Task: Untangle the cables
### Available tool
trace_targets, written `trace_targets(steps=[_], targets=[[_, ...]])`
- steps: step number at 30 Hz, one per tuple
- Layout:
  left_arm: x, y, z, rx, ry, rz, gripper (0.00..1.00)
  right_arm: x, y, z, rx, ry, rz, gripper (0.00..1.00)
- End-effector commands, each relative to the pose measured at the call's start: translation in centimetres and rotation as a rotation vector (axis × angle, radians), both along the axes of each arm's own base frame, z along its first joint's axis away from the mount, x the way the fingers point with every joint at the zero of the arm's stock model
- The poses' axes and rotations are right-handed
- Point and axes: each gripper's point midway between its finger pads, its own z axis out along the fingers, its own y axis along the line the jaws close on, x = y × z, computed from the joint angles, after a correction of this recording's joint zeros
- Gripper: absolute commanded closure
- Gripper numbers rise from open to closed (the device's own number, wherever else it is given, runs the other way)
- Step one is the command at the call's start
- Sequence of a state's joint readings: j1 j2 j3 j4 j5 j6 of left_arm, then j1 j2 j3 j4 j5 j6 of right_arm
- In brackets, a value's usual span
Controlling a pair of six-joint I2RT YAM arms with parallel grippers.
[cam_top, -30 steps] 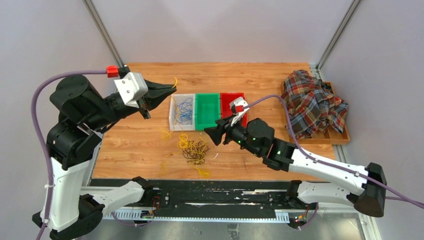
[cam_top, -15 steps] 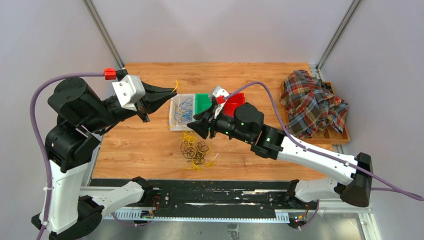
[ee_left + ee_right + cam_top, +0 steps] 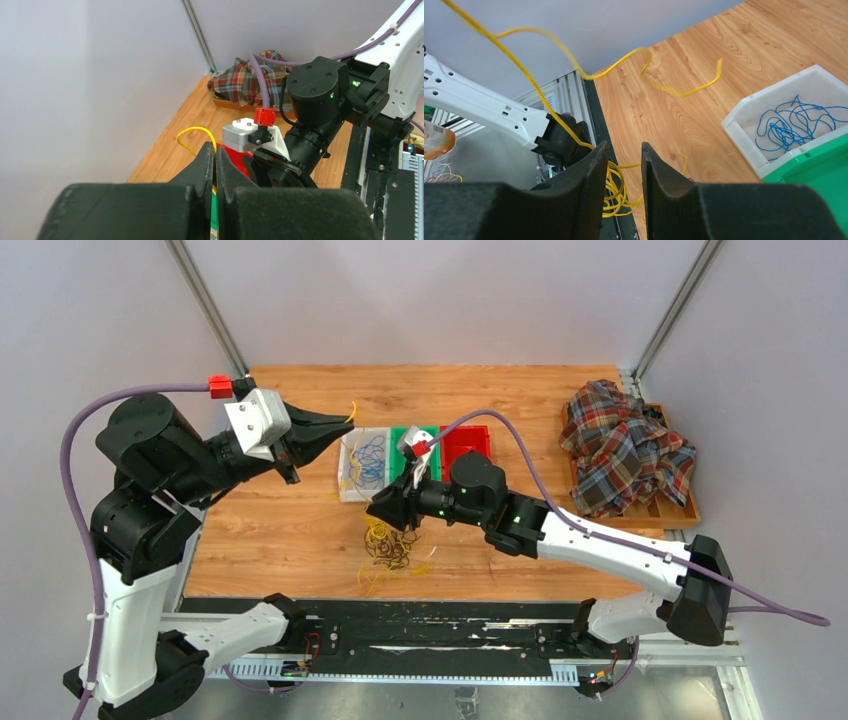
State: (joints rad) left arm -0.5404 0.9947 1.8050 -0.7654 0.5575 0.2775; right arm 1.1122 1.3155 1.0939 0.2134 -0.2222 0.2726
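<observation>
Cables: the tangle of yellow and dark strands lies on the desk, just below the right end effector; blue cables sit in the white bin beside it.
Yellow cable: one yellow cable arcs out of the left end effector, which is pressed together on it.
Right end effector: narrowly spread, with yellow strands showing in the gap; we cannot tell whether any is pinched.
Risk: we judge that closing here could catch several strands, so a lift would drag or tighten the knot.
Writing: none we can read.
</observation>
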Motion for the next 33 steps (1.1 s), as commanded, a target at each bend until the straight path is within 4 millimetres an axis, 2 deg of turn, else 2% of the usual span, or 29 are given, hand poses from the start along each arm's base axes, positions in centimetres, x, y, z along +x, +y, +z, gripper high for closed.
trace_targets(steps=[1,8,12,13,14,16,19,21,27,33], targets=[[-0.3,0.0,1.7,-0.024,-0.041,-0.009,1.00,-0.8,0.9,-1.4,-0.012,0.027,0.033,0.71],[-0.4,0.2,3.5,-0.040,-0.088,-0.003,1.00,-0.2,1.3,-5.7,-0.084,0.067,0.009,0.78],[-0.2,0.3,4.2,-0.045,-0.108,0.010,1.00,0.6,0.5,-7.6,-0.118,0.074,-0.051,0.82],[-0.3,0.3,4.2,-0.043,-0.107,0.008,1.00,1.0,-0.1,-7.2,-0.117,0.057,-0.081,0.81],[-0.3,0.3,3.9,-0.041,-0.102,0.004,1.00,1.3,-0.7,-6.4,-0.104,0.035,-0.111,0.74],[-0.2,0.1,3.3,-0.033,-0.088,0.001,1.00,2.1,-2.1,-4.0,-0.063,-0.026,-0.172,0.55],[-0.1,0.0,2.7,-0.026,-0.072,-0.003,1.00,2.0,-3.7,0.0,0.001,-0.109,-0.194,0.41],[0.1,-0.2,2.5,-0.023,-0.065,-0.006,1.00,1.6,-3.9,2.1,0.022,-0.149,-0.169,0.38],[0.6,-0.6,2.4,-0.021,-0.050,-0.013,1.00,-0.5,-3.0,5.6,0.081,-0.191,-0.038,0.36],[0.8,-0.8,2.6,-0.025,-0.045,-0.016,1.00,-1.7,-0.8,6.6,0.103,-0.185,0.061,0.40]])
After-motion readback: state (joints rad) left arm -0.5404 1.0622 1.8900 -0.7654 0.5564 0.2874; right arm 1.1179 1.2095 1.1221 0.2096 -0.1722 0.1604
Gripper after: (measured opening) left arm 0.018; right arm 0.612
